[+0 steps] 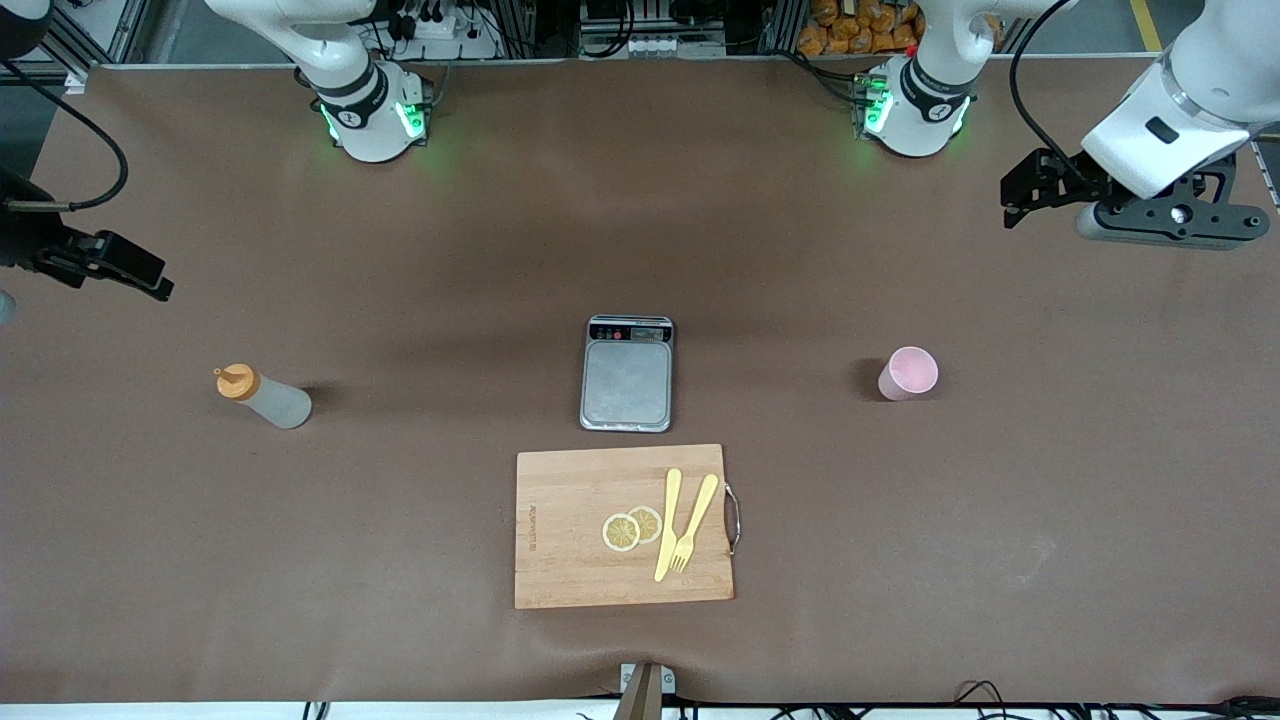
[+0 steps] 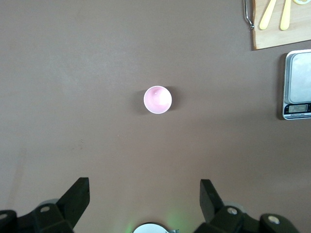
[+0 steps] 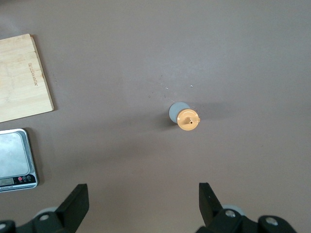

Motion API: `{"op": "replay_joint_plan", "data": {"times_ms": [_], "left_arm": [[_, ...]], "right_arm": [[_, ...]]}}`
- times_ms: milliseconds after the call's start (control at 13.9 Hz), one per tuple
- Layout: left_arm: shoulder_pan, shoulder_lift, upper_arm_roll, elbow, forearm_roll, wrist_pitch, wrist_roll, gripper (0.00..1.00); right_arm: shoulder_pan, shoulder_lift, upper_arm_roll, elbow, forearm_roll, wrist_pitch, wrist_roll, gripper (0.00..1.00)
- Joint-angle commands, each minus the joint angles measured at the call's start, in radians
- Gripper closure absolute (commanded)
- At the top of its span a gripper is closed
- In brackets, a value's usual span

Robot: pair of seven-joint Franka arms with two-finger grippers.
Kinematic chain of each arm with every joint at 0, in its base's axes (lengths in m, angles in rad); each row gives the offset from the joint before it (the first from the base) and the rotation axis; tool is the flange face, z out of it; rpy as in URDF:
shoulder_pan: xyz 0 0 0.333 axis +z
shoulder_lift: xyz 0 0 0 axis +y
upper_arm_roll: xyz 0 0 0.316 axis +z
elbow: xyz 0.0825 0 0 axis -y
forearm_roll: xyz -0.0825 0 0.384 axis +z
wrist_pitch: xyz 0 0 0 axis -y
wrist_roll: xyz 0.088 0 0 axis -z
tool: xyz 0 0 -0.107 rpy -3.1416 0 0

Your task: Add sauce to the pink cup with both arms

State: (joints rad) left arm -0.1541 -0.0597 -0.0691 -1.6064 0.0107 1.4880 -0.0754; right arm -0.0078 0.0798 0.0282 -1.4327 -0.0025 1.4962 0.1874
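The sauce, a translucent greyish bottle with an orange cap, stands upright on the brown table toward the right arm's end. The pink cup stands upright toward the left arm's end, with nothing visible inside it. My right gripper hangs open and empty over the table edge at its own end, apart from the sauce. My left gripper is also open and empty, high over the table at its end, well clear of the pink cup. In the wrist views, each gripper has nothing held between its fingers.
A grey kitchen scale lies mid-table between the bottle and the cup. Nearer the front camera is a wooden cutting board carrying two lemon slices, a yellow knife and a fork.
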Motion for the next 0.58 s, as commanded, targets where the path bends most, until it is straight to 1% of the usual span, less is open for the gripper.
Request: {"op": "replay_joint_plan", "data": {"times_ms": [0, 216, 505], "left_arm": [[0.004, 0.014, 0.0, 0.029, -0.02, -0.023, -0.009, 0.0], [-0.001, 0.034, 0.002, 0.051, -0.017, -0.025, -0.007, 0.0], [0.001, 0.038, 0.0, 0.049, -0.012, -0.031, -0.007, 0.0]], "right_arm": [[-0.009, -0.008, 0.004, 0.0, 0.016, -0.004, 0.0, 0.0], [-0.011, -0.008, 0.004, 0.0, 0.016, -0.004, -0.002, 0.0], [-0.009, -0.006, 0.003, 0.0, 0.016, -0.002, 0.001, 0.0]]}}
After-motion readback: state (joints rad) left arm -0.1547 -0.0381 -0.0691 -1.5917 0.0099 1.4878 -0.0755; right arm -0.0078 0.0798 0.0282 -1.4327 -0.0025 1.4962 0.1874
